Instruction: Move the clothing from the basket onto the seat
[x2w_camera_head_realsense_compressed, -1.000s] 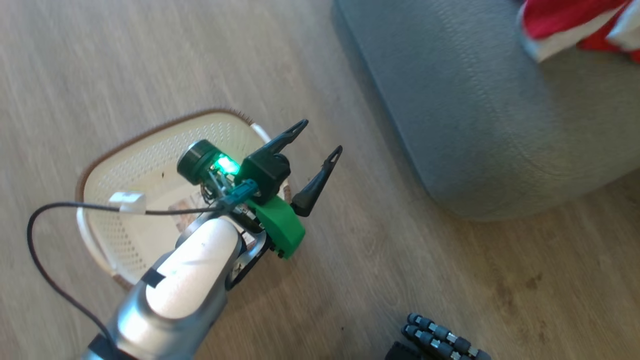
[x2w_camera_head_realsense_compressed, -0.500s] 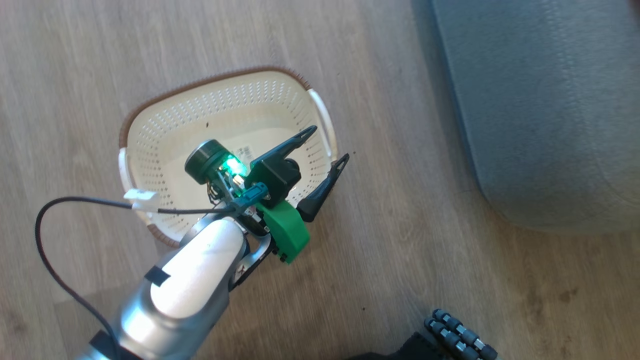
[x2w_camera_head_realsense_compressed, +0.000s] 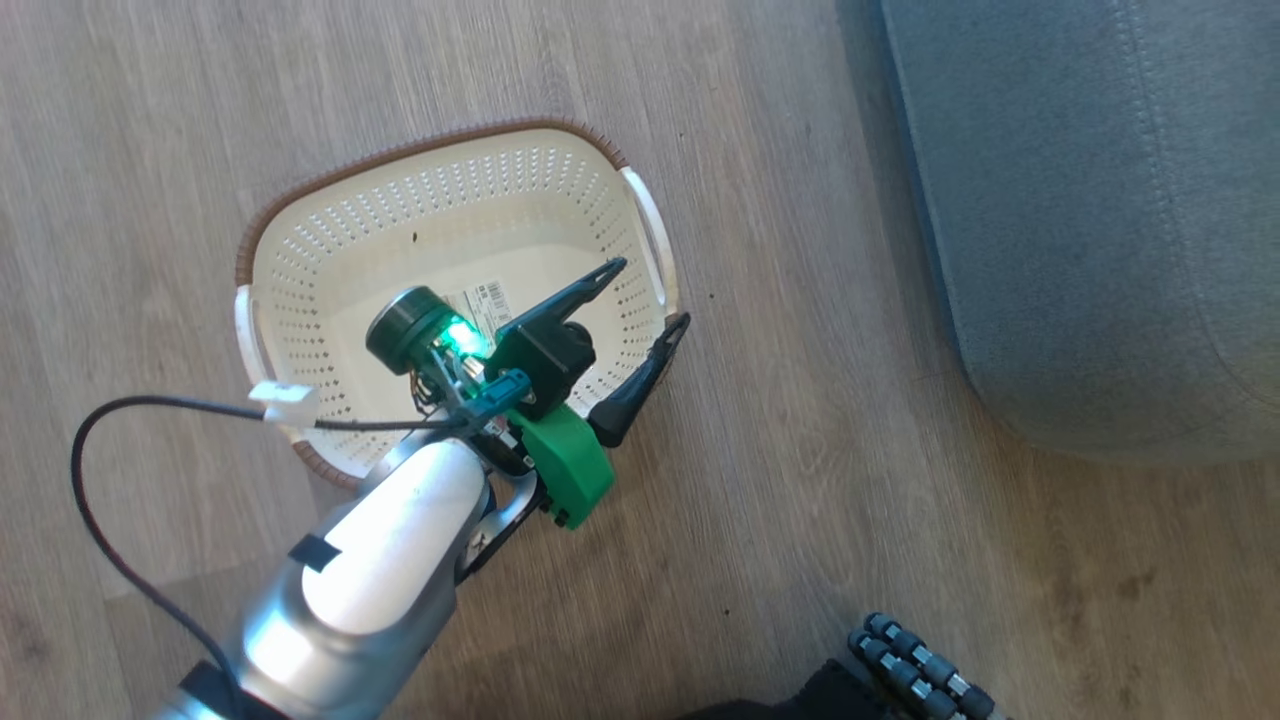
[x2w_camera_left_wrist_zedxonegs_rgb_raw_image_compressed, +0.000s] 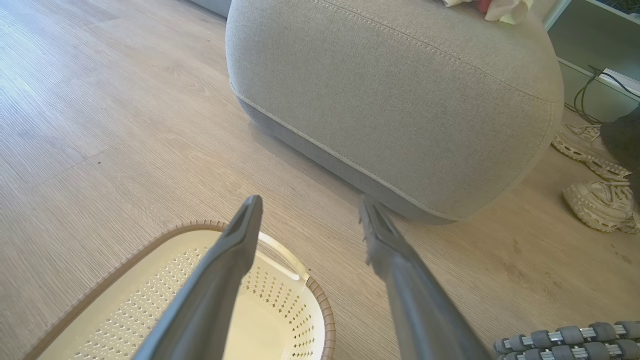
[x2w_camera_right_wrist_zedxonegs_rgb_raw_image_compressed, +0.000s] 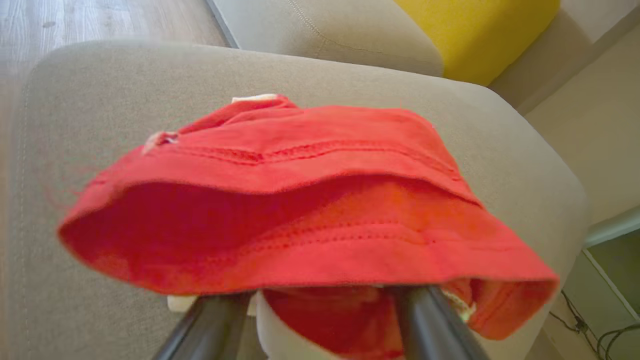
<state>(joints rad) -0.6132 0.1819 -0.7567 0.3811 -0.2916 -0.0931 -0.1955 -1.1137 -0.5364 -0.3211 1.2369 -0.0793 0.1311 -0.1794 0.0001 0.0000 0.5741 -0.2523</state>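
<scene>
Your left pincer (x2w_camera_left_wrist_zedxonegs_rgb_raw_image_compressed: 308, 202) with fingers spread wide over the basket (x2w_camera_left_wrist_zedxonegs_rgb_raw_image_compressed: 280, 305) corner, grey seat (x2w_camera_left_wrist_zedxonegs_rgb_raw_image_compressed: 400, 110) just beyond on the wood floor (x2w_camera_left_wrist_zedxonegs_rgb_raw_image_compressed: 100, 130), scrap of clothing (x2w_camera_left_wrist_zedxonegs_rgb_raw_image_compressed: 502, 7) on its top, pale shoes (x2w_camera_left_wrist_zedxonegs_rgb_raw_image_compressed: 595, 205) at the view's right edge.

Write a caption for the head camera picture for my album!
Open left gripper hovers over the empty cream-white perforated plastic basket on the pale wooden floor, beside the big grey fabric seat.

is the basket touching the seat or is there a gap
Apart. The head view shows a strip of wooden floor between the basket and the edge of the seat; the left wrist view shows the same gap.
</scene>
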